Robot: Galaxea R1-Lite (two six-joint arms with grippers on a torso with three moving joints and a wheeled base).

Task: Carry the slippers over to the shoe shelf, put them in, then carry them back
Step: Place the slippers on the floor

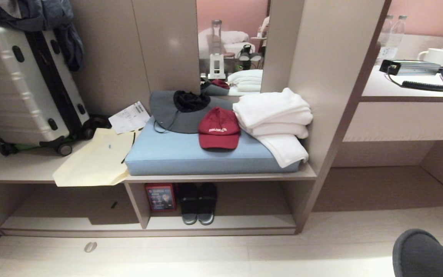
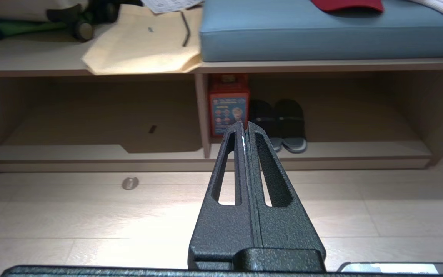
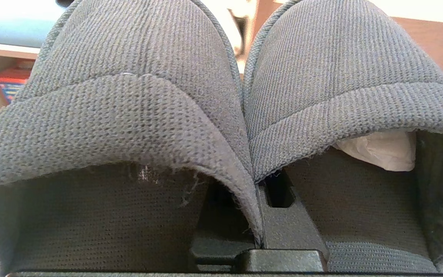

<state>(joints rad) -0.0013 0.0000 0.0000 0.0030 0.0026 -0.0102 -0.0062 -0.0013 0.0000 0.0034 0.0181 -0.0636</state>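
Observation:
The slippers [image 3: 221, 96], a grey-blue fabric pair, fill the right wrist view side by side. My right gripper [image 3: 258, 215] is shut on the inner edges of both wide straps where they meet. In the head view their rounded ends [image 1: 429, 254] hang at the bottom right, over the floor. The shoe shelf [image 1: 221, 223] is the low cubby under the bench, with a pale base board and an upright divider [image 1: 137, 204]. My left gripper [image 2: 244, 127] is shut and empty above the floor, pointing at the shoe shelf [image 2: 321, 150].
A blacker pair of slippers with pale sole edges [image 1: 197, 204] and a red box [image 1: 160, 197] stand in the cubby's right part. On the bench lie a blue cushion [image 1: 190, 156], red cap [image 1: 219, 129], white towels [image 1: 275, 119], a suitcase [image 1: 21, 84]. A desk alcove [image 1: 390, 184] opens at right.

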